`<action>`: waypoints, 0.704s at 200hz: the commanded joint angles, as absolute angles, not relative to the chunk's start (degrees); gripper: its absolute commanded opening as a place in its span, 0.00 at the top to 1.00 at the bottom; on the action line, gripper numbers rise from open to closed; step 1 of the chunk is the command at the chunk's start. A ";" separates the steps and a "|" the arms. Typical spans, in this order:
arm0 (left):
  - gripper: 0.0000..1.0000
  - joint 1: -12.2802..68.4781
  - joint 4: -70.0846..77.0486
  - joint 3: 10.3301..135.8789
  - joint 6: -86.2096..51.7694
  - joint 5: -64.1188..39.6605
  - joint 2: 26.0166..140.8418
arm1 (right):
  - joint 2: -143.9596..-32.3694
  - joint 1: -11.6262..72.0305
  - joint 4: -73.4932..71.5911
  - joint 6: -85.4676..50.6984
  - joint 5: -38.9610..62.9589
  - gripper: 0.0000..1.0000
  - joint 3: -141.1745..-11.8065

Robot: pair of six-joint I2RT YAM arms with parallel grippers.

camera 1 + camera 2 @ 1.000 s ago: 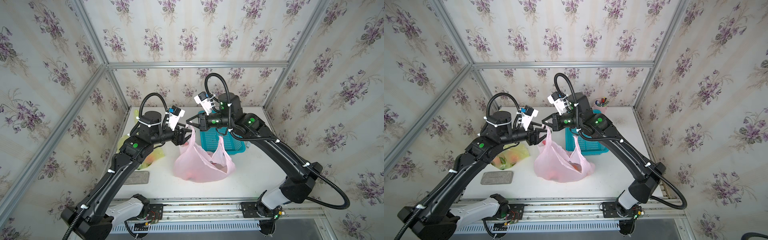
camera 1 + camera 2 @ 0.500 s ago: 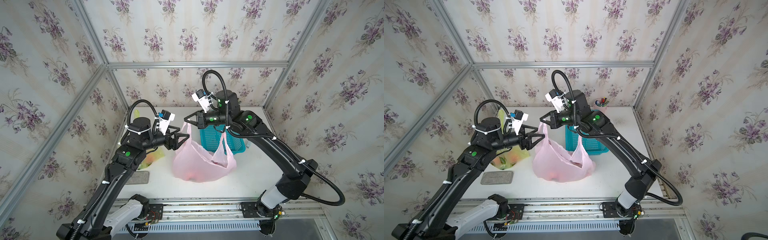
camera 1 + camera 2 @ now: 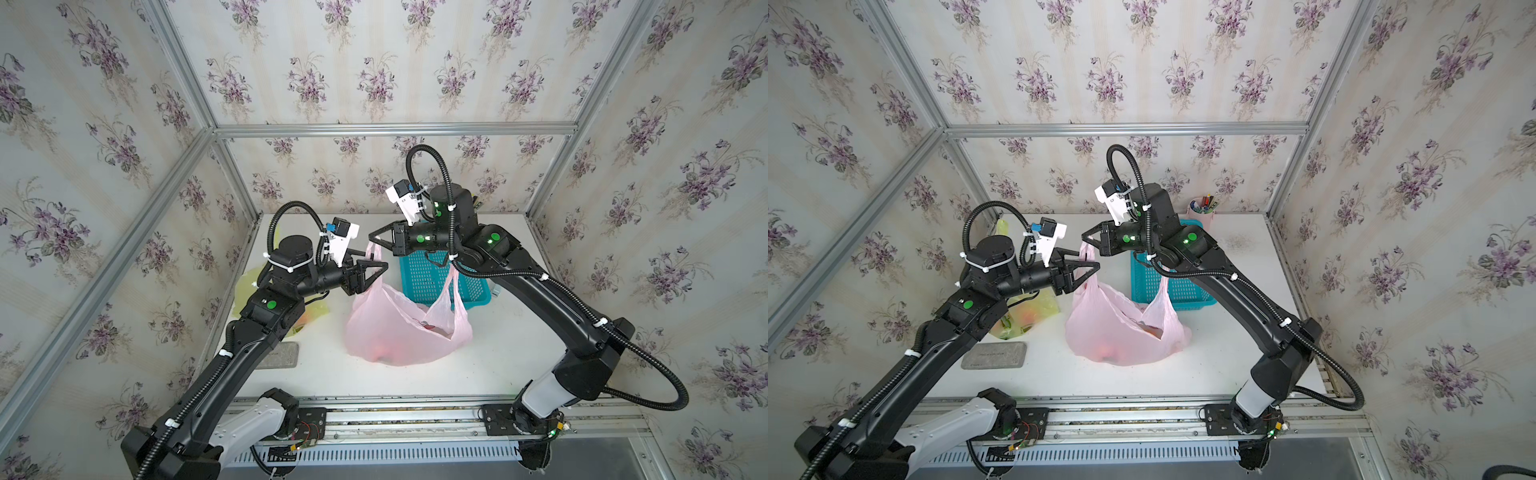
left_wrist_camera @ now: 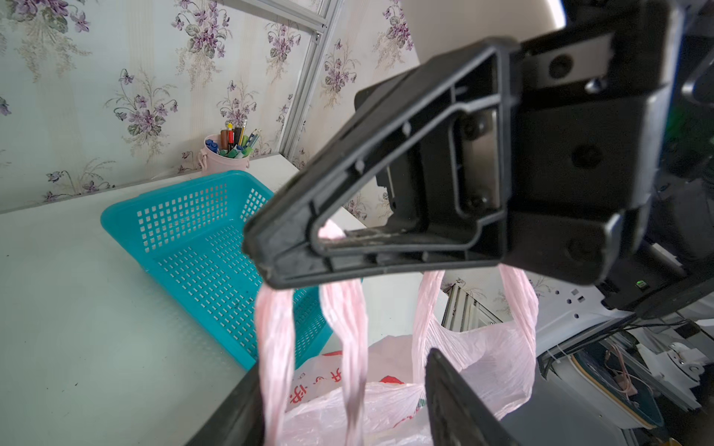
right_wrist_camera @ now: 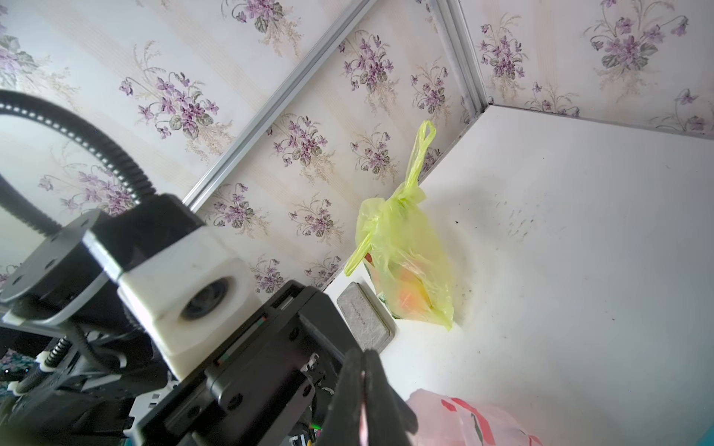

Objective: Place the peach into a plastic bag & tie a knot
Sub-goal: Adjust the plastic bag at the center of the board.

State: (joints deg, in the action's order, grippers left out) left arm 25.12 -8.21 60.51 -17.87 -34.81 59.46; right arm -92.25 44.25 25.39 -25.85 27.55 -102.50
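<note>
A pink plastic bag stands mid-table in both top views. The peach shows as a faint orange patch through its wall. My right gripper is shut on one twisted handle, holding it up, and a pink sliver shows between its fingertips. The other handle reaches up to the underside of the right arm. My left gripper is open just below, its fingers either side of the held handle's strands. In the left wrist view the left gripper has a wide gap.
A teal basket sits behind the bag under the right arm. A tied yellow bag of fruit and a grey block lie at the left. A pink pen cup stands by the back wall.
My left gripper pulled back to the left, opened wider, then came back right around the held handle, its opening narrower. The right gripper kept holding the handle in almost the same place.
</note>
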 commanded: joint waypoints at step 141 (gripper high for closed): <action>1.00 29.00 -2.80 59.74 -17.16 -25.09 64.85 | -78.24 34.84 31.45 -24.44 14.05 0.38 -96.42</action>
